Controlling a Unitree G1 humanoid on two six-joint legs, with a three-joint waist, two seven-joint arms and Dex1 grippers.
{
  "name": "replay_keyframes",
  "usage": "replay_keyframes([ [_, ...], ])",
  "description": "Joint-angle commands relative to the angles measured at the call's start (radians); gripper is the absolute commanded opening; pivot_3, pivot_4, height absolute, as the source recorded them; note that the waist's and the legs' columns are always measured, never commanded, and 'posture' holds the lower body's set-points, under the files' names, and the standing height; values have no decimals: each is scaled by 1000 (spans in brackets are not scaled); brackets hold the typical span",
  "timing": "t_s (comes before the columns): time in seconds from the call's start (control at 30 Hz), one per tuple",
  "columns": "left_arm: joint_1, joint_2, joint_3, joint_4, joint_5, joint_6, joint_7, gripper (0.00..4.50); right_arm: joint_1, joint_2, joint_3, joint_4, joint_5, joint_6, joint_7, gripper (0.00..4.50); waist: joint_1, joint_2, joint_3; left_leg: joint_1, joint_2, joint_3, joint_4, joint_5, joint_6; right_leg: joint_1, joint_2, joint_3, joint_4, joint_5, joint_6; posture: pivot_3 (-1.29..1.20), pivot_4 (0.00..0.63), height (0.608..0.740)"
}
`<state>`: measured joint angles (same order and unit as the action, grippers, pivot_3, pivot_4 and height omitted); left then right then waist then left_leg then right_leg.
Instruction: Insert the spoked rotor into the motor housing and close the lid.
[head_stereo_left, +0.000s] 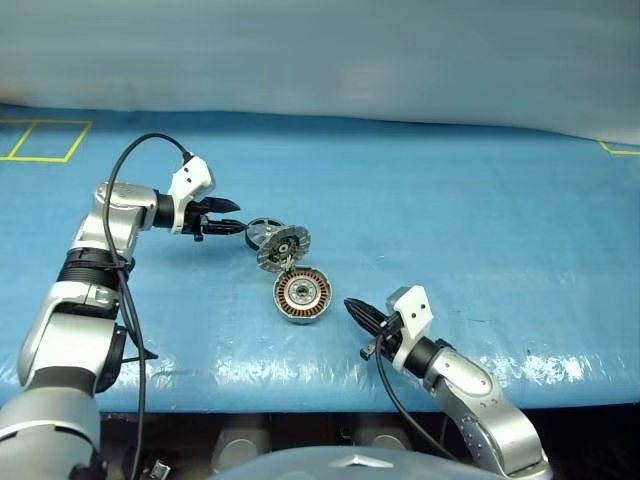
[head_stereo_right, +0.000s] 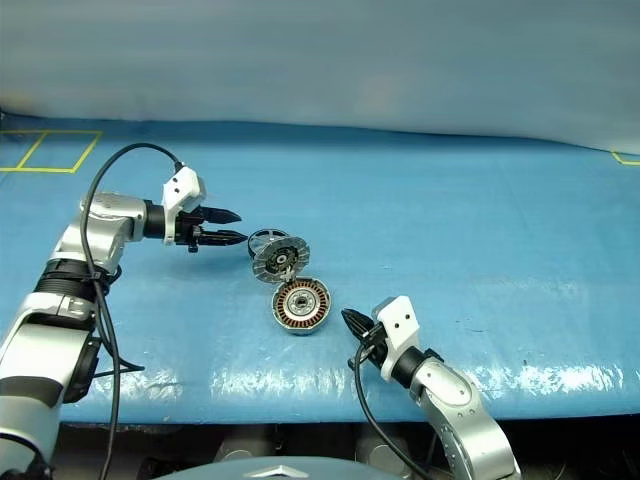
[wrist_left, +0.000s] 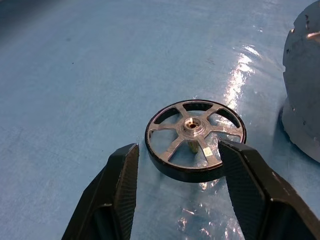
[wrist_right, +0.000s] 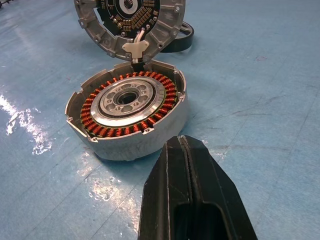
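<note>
Work surface: a blue table (head_stereo_left: 470, 220) with a glossy, slightly wrinkled covering that throws bright glare patches along its near edge; yellow tape lines (head_stereo_left: 45, 140) mark a rectangle at its far left corner, and another bit of yellow tape sits at the far right edge. Behind the table runs a plain pale grey-blue wall (head_stereo_left: 320, 50). Landmark: the housing (head_stereo_left: 302, 295), sitting open-face-up near the middle of the table, copper windings ringing a silvery centre. The lid (head_stereo_left: 283, 247) stands tilted up at the housing's far edge, ribbed inner face toward the robot, seemingly joined to the housing's rim by a small white tab. The rotor (wrist_left: 195, 140) lies flat on the table just behind and left of the lid, well clear of the housing; dark rim, pale spokes, brass-coloured hub. Left gripper (wrist_left: 177, 155) is spread, pointing at the rotor from the left of the housing; in the left wrist view one finger is beside the rotor's rim with a visible gap, the other is right at the rim, contact uncertain. It holds nothing. Right gripper (wrist_right: 186, 150) is on the near right side of the housing, fingers pressed together, empty, tips aimed at the housing wall but apart from it.
</note>
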<state>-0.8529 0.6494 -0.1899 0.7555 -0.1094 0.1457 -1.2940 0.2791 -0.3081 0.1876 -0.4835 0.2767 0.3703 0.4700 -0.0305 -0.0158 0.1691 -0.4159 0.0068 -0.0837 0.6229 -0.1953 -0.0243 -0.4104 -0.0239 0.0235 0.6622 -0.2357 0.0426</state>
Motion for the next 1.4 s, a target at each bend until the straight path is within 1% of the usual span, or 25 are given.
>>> replay_keyframes([
  [0.03, -69, -16, -12, 55, 41, -57, -27, 2562, 1, 4, -4, -40, -2, -26, -10, 0, 1, 0, 0, 0, 0, 0, 1, 0, 0, 0, 0, 0, 0, 0, 0, 0, 150, 740],
  [0.33, -159, -93, -41, 222, 139, -195, -5, 2562, 7, 8, 2, -41, -11, -31, -28, 0, -1, 0, 0, 0, -1, 0, 3, 0, 0, 1, 0, 1, 1, 1, 1, 0, 150, 740],
  [0.47, -181, -116, -43, 274, 163, -224, -18, 2562, 10, 10, 4, -46, -17, -30, -38, 0, -2, 0, 0, 0, -1, 0, 4, 0, 0, 1, 0, 1, 1, 2, 4, 0, 150, 740],
  [0.7, -184, -122, -70, 333, 231, -287, -21, 2562, 17, 10, 3, -56, -20, -24, -53, 0, -3, 0, 0, 0, -1, 0, 4, 0, 1, 1, 0, 1, 2, 3, 4, 0, 150, 740],
  [0.9, -175, -126, -66, 348, 254, -318, -25, 2562, 18, 9, 7, -61, -18, -20, -60, 0, -3, 0, 0, 0, -1, 0, 5, 0, 1, 2, 0, 1, 3, 3, 5, 0, 150, 740],
  [1.4, -154, -110, -90, 354, 310, -324, -44, 2562, 9, 12, 10, -52, -18, -18, -66, 0, -4, 0, 0, 0, -1, 0, 6, 0, 1, 2, 0, 1, 4, 3, 5, 0, 150, 740],
])
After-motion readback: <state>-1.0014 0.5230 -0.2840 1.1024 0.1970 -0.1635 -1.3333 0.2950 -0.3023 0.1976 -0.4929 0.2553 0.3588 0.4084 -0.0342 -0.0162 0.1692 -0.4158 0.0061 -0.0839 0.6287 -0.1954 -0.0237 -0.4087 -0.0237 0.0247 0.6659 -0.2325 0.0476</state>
